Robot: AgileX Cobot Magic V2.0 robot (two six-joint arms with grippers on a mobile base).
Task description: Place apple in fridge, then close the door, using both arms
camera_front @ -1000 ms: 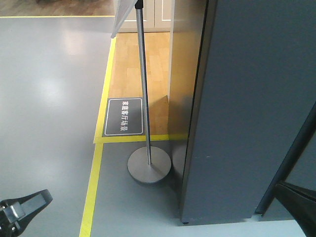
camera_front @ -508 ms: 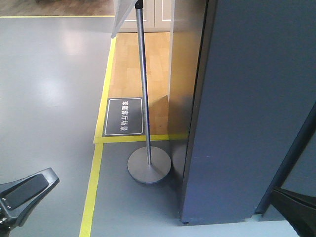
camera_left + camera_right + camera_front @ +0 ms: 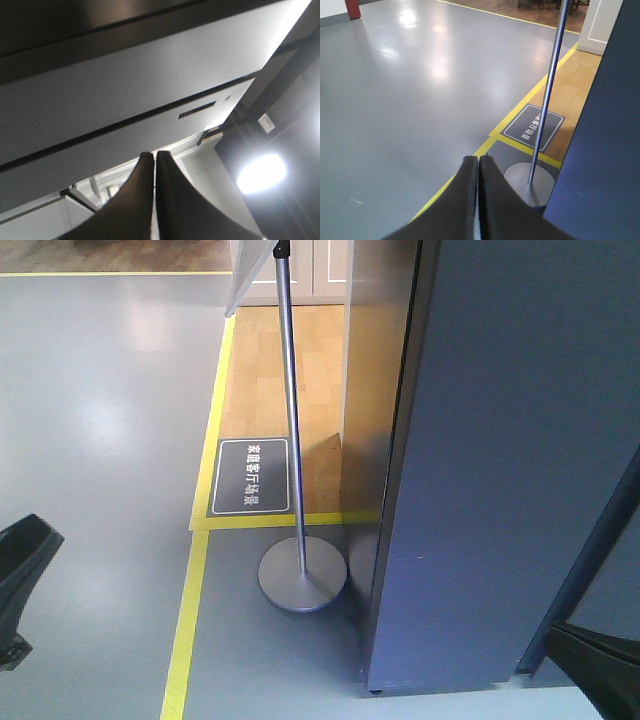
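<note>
Apple: not visible in any view, so can't say where it is. Likely already inside, but that's a guess.

Fridge point(image 3: 520, 460) fills the right half of the front cam, dark blue-grey wall standing tall, long axis vertical. Only the outside shows; no white interior, no shelves. Door itself can't be told apart from the body here. A dark slanted edge at far right may be the door or an arm, unclear.

Left gripper point(image 3: 154, 159): jaws pressed together, nothing between them. Wrist cam points up at a grey ceiling w/ beams and a lamp point(image 3: 261, 173), so the left arm is tilted away from the fridge. A black part at the front cam's left edge probably belongs to this arm.

Right gripper point(image 3: 478, 162): jaws also together, empty. It looks down at grey floor point(image 3: 395, 100), w/ the fridge wall at the right of its view and near. Pole point(image 3: 547, 95) on a round base point(image 3: 302, 579) stands ahead, between gripper and floor sign point(image 3: 252, 476), inside the yellow tape point(image 3: 185, 630).

Key relation: fridge lies to the right of the left tool, with the right tool in front of it, and the right arm is clearly nearer; left is well apart on the far side. Judgement: if the door is left to shut, the push would suit the right arm, sweeping rightward, keeping clear of the pole.
</note>
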